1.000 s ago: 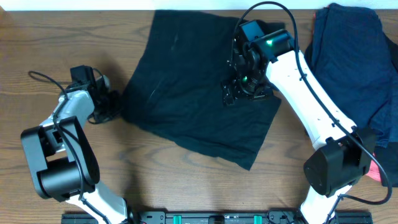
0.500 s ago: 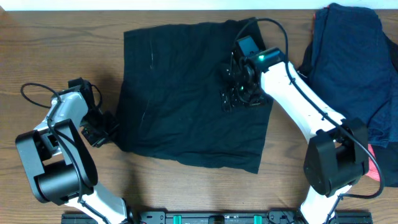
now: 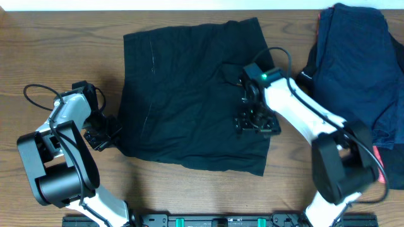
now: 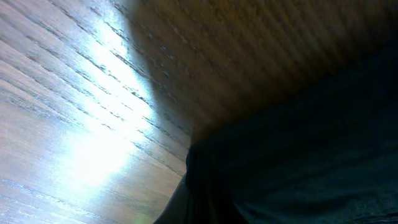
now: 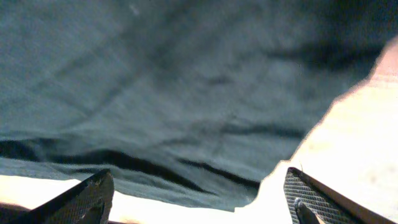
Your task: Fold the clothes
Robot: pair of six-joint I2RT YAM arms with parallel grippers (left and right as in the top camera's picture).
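The black shorts (image 3: 189, 94) lie spread flat in the middle of the table. My left gripper (image 3: 105, 133) is low at their front left corner. The left wrist view shows mostly bare wood, and dark fabric (image 4: 298, 155) across the lower right with the fingers hidden, and it looks shut on that edge. My right gripper (image 3: 255, 121) hovers over the shorts' right side. In the right wrist view its fingers (image 5: 199, 205) are wide open and empty, above the shorts (image 5: 174, 87) near their edge.
A pile of navy-blue garments (image 3: 353, 63) lies at the far right, with a coral-pink garment (image 3: 380, 171) under its front edge. Bare wooden table (image 3: 38, 50) is at the left. A black rail (image 3: 214, 221) runs along the front edge.
The left gripper moved toward the front, dragging the shorts' left corner with it. The right gripper moved from the shorts' back right toward the front, and the shorts now lie squarer.
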